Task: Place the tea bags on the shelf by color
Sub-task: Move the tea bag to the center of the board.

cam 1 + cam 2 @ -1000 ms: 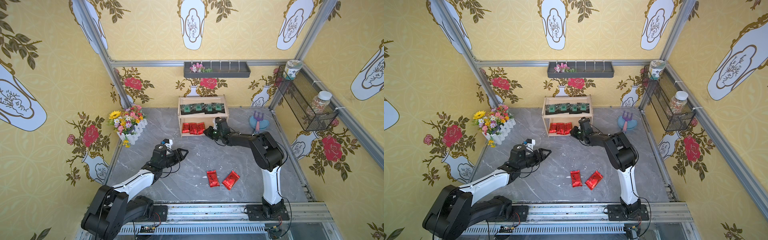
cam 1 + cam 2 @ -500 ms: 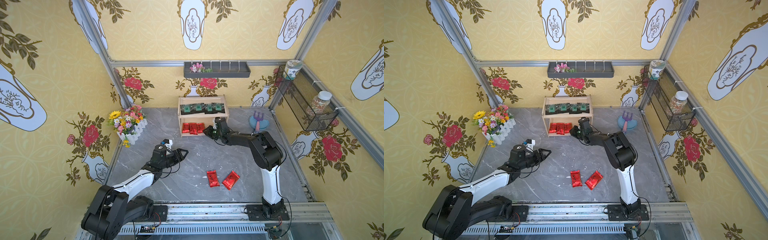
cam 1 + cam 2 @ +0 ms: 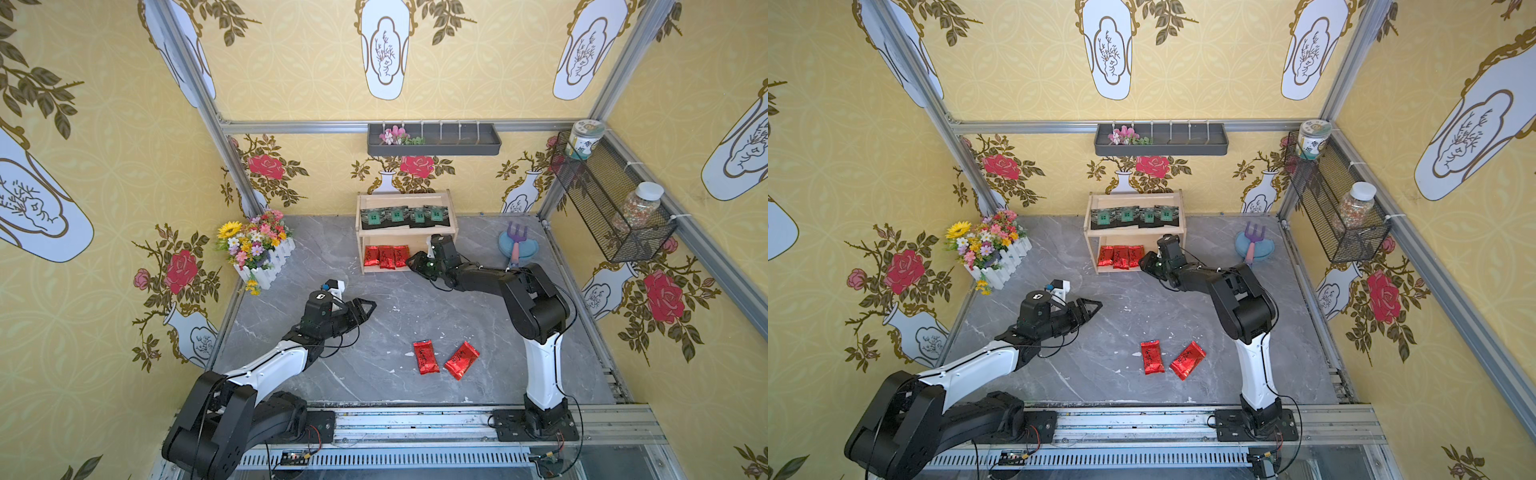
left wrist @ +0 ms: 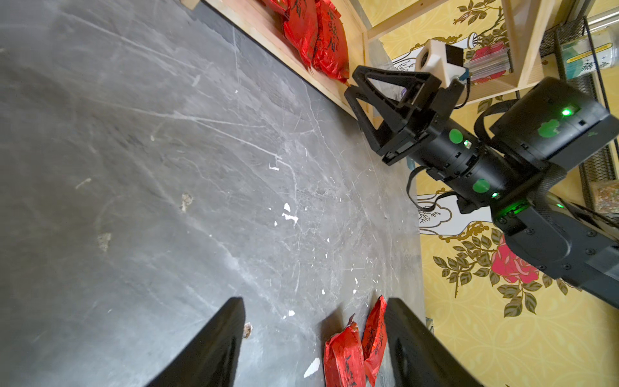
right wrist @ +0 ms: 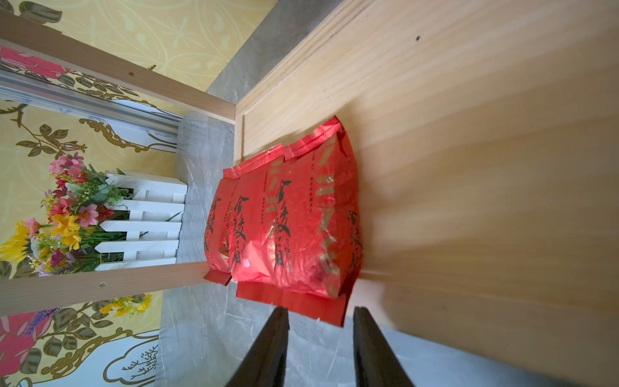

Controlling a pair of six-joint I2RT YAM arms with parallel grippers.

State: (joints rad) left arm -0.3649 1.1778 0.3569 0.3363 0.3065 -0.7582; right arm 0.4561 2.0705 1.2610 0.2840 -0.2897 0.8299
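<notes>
In both top views the small 2-tier shelf of light unpainted wood point(image 3: 452, 226) stands at the back wall. 4 square black tea bags with green emblems point(image 3: 405, 216) lie in a row on its upper tier, and 3 oblong shiny red foil tea bags point(image 3: 385, 256) lie on its lower tier. The right gripper point(image 3: 412, 262) sits low at the shelf's front, just beside the rightmost of those 3. 2 loose red tea bags point(image 3: 426, 356) lie on the grey marbled floor point(image 3: 374, 374), well apart from both grippers. The left gripper point(image 3: 365, 311) hovers over mid-floor, spread and empty.

In the left wrist view, the 2 loose bags show ahead of its wide-set left fingers point(image 4: 214, 348), untouched.

In the right wrist view, the right fingers point(image 5: 268, 348) stand parted and hold nothing. The nearest red bag's crimped corner reaches in between the tips.

Against 1 second ago, the right jaws are wider. Arms and bags sit as before.
</notes>
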